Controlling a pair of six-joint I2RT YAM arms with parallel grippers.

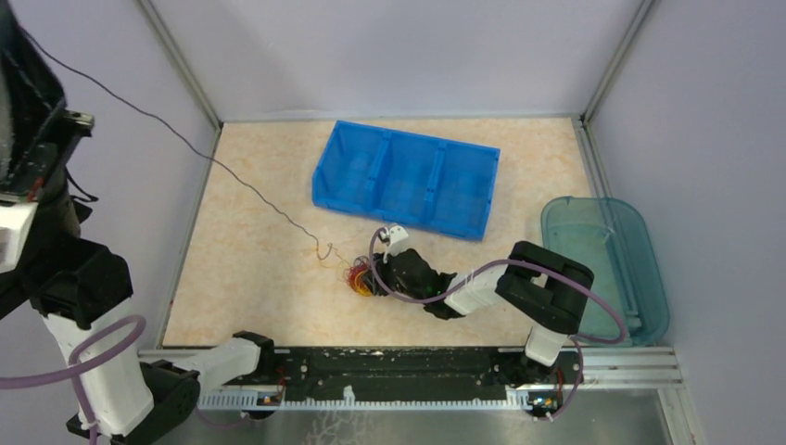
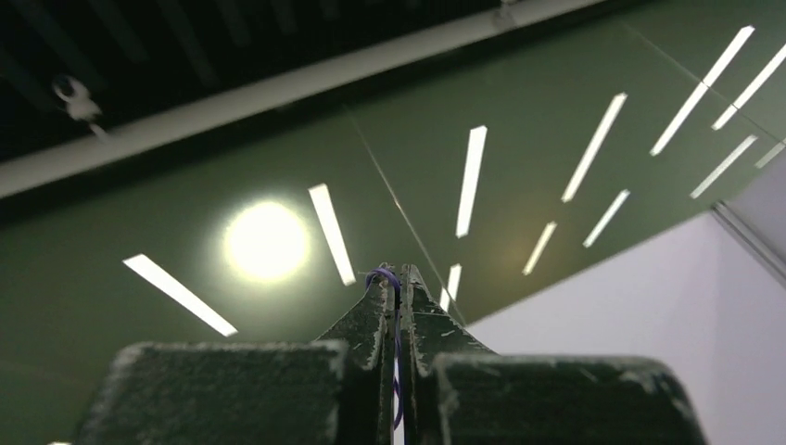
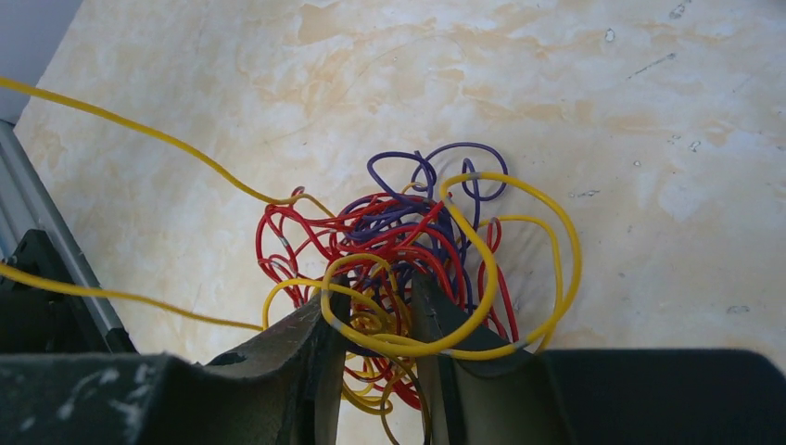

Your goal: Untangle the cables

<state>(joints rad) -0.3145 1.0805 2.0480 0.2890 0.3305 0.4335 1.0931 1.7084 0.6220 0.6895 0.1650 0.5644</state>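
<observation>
The cables are a small tangle [image 1: 358,279] of thin red, yellow and dark purple strands lying on the beige table in front of the blue bin. In the right wrist view the tangle [image 3: 408,232] fills the middle, and my right gripper [image 3: 380,287] is pushed into it, its jaws part open around a clump of strands. A yellow strand [image 3: 139,130] trails off to the left. One long purple strand [image 1: 250,190] runs from the tangle up to the top left, where my left arm [image 1: 37,139] is raised high. My left gripper [image 2: 400,278] is shut on that purple strand [image 2: 385,274], with the ceiling behind it.
A blue three-compartment bin [image 1: 408,176] stands at the back centre. A translucent teal tub [image 1: 602,269] sits at the right edge. White walls with metal posts enclose the table, and a metal rail [image 1: 408,357] runs along the near edge.
</observation>
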